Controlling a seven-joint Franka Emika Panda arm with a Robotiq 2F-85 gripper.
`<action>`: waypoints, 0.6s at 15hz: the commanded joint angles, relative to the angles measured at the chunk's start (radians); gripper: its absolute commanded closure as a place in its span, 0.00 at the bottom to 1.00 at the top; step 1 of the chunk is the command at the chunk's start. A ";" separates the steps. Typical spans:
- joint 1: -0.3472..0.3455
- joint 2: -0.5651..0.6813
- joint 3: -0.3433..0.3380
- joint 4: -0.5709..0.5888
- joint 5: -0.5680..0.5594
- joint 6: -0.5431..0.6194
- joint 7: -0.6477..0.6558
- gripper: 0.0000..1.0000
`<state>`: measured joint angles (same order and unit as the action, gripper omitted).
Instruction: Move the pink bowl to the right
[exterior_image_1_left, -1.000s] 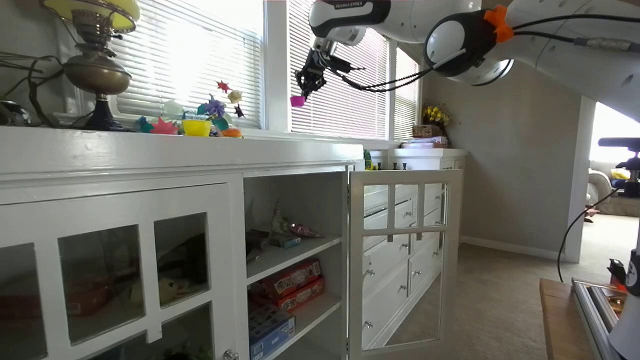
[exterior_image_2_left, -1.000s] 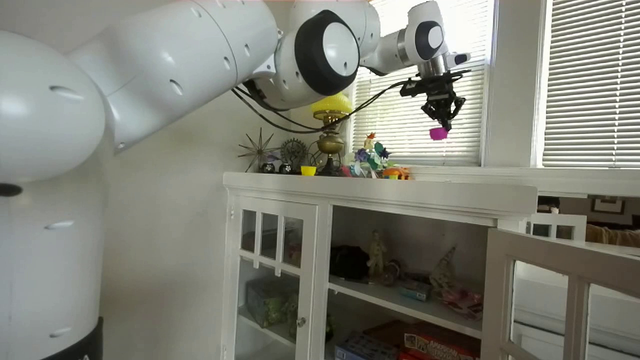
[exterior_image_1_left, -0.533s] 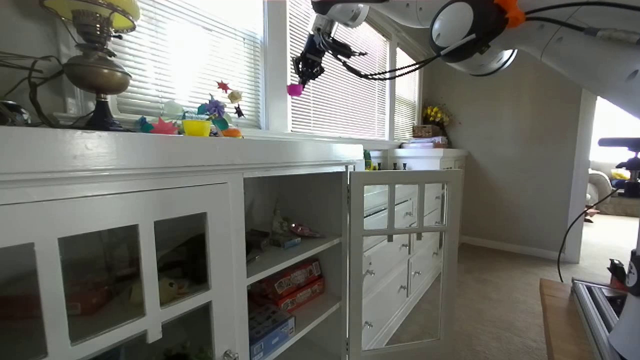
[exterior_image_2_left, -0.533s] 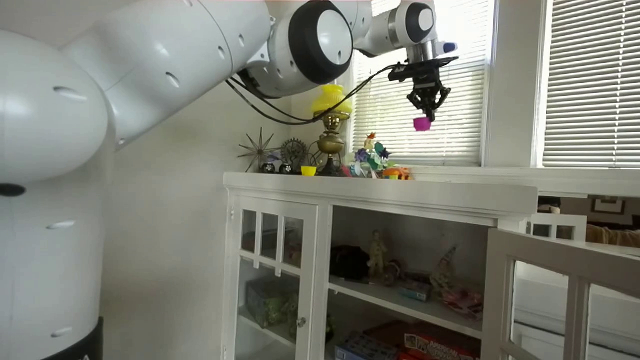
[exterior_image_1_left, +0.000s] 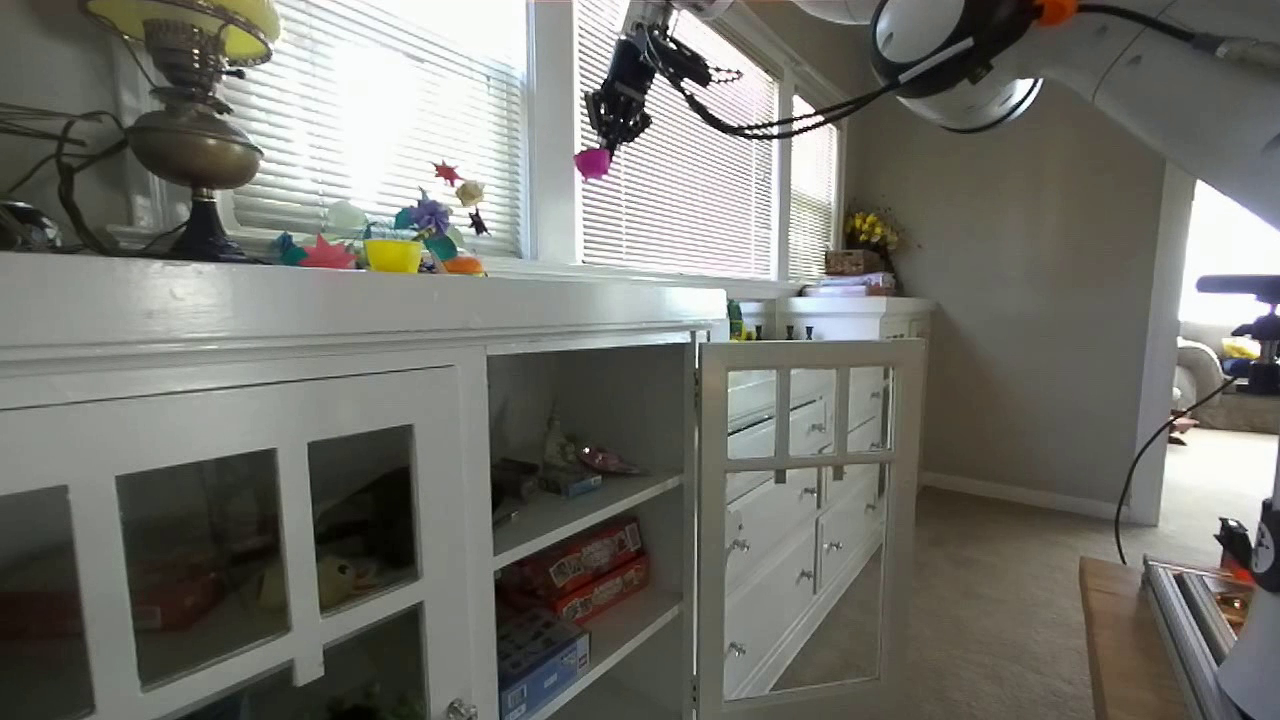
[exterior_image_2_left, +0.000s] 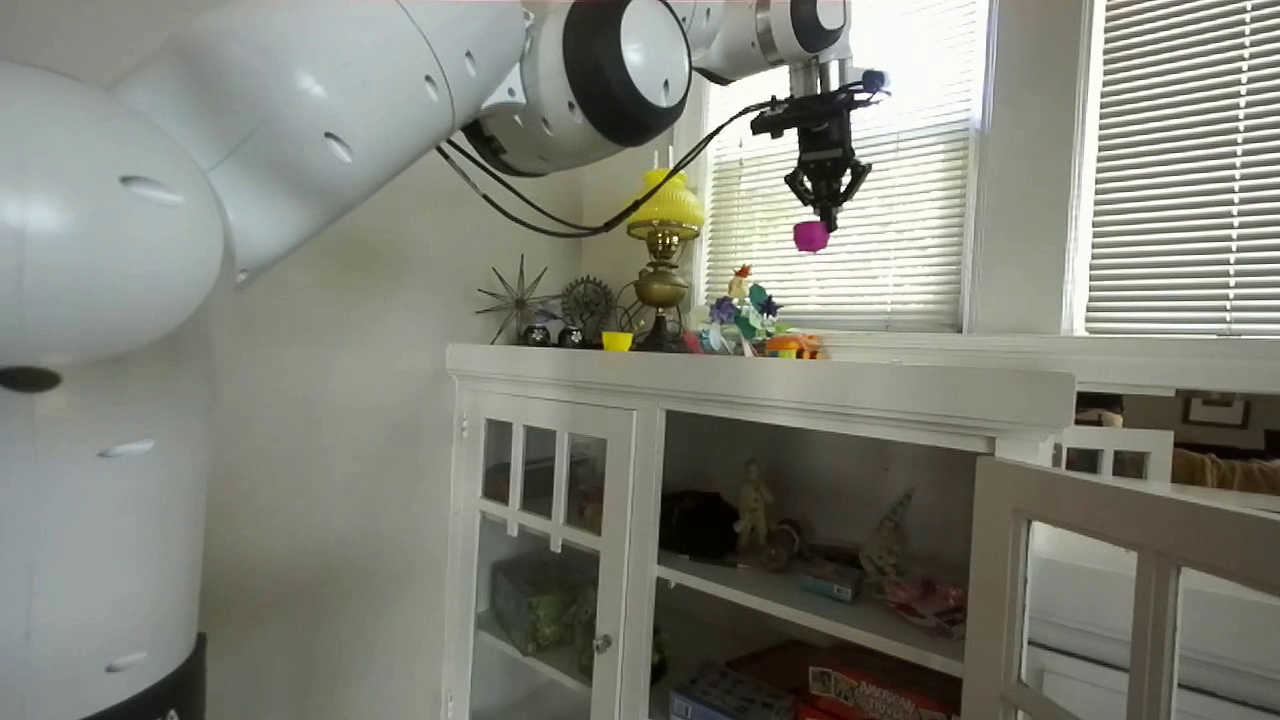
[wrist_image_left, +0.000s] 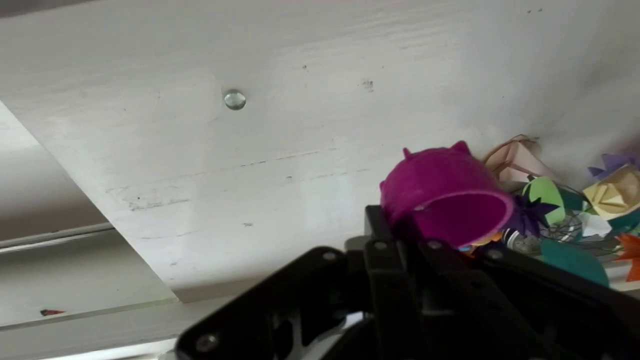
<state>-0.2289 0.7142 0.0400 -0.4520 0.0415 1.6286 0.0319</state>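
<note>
The small bright magenta-pink bowl (exterior_image_1_left: 592, 163) hangs in the air, well above the white cabinet top; it also shows in an exterior view (exterior_image_2_left: 811, 236). My gripper (exterior_image_2_left: 829, 222) points down and is shut on one side of the bowl's wall at the rim. In the wrist view the bowl (wrist_image_left: 435, 180) extends from the fingertips (wrist_image_left: 392, 227), with its opening facing the camera side and small nubs on its far underside. One finger is outside the wall and the other reaches inside; the inner fingertip is partly in shadow.
The white cabinet top (exterior_image_2_left: 900, 377) lies below, with a glass bead (wrist_image_left: 234, 99) on it. A cluster of colourful paper flowers (exterior_image_2_left: 745, 310), a yellow cup (exterior_image_2_left: 617, 341) and an oil lamp (exterior_image_2_left: 661, 288) stand there. A cabinet door (exterior_image_1_left: 810, 465) is swung open. Window blinds are behind.
My gripper has risen with the bowl still held. In an exterior view it has also shifted left, toward above the flower cluster. The bowl has tilted slightly. The cabinet-top things have not moved.
</note>
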 joint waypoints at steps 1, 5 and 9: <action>0.000 -0.040 -0.007 -0.017 0.032 -0.063 -0.018 0.98; 0.000 -0.060 -0.003 -0.014 0.038 -0.106 -0.031 0.98; -0.002 -0.077 -0.003 -0.012 0.044 -0.120 -0.022 0.98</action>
<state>-0.2253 0.6675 0.0400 -0.4519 0.0437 1.5400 0.0253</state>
